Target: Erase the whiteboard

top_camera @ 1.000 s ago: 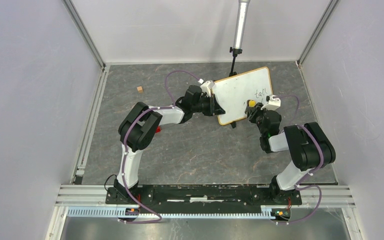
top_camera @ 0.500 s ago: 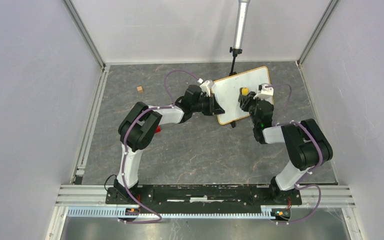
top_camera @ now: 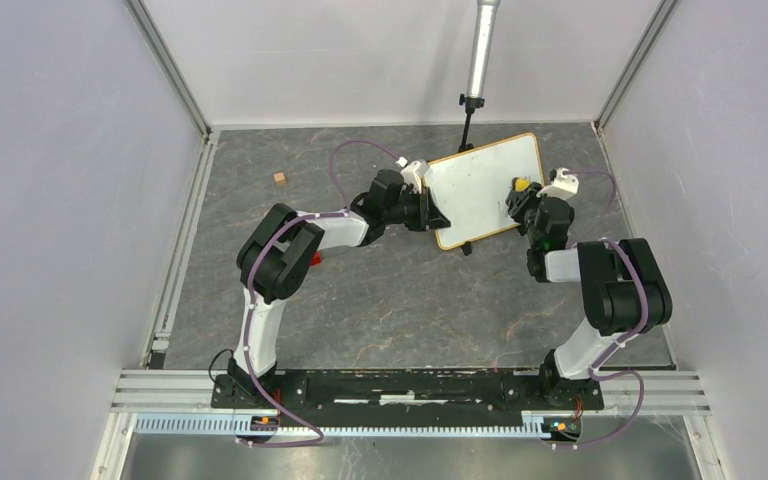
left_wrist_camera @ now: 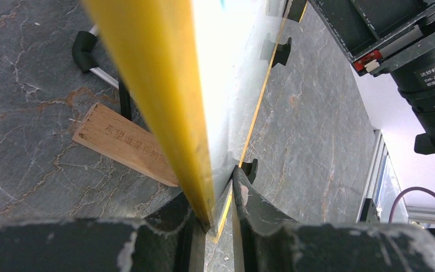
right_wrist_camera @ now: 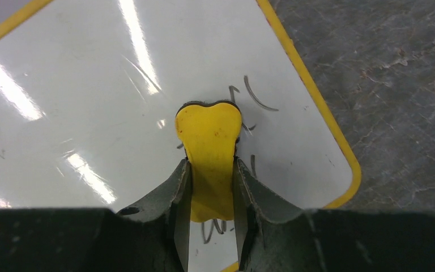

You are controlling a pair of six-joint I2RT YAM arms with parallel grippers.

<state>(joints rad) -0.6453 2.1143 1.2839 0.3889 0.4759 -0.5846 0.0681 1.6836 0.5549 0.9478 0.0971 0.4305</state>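
The whiteboard (top_camera: 480,180) stands tilted at the back of the table, its frame yellowish. My left gripper (top_camera: 437,216) is shut on its left edge; in the left wrist view the frame edge (left_wrist_camera: 158,85) runs down between the closed jaws of that gripper (left_wrist_camera: 218,221). My right gripper (top_camera: 520,192) is shut on a yellow eraser (top_camera: 523,184) and presses it against the board's right part. In the right wrist view the eraser (right_wrist_camera: 208,136) sits between my fingers on the board (right_wrist_camera: 107,96), with faint dark pen strokes (right_wrist_camera: 254,93) left around it.
A flat wooden strip (left_wrist_camera: 122,144) and a black stand foot (left_wrist_camera: 85,48) lie behind the board. A small wooden cube (top_camera: 280,179) sits at the far left, a red piece (top_camera: 316,259) by the left arm. A grey pole (top_camera: 480,50) rises behind the board. Walls enclose three sides.
My right gripper swept the eraser left and up across the board, then back to the right. The dark word seen a second ago no longer shows in the top view. The left arm held still.
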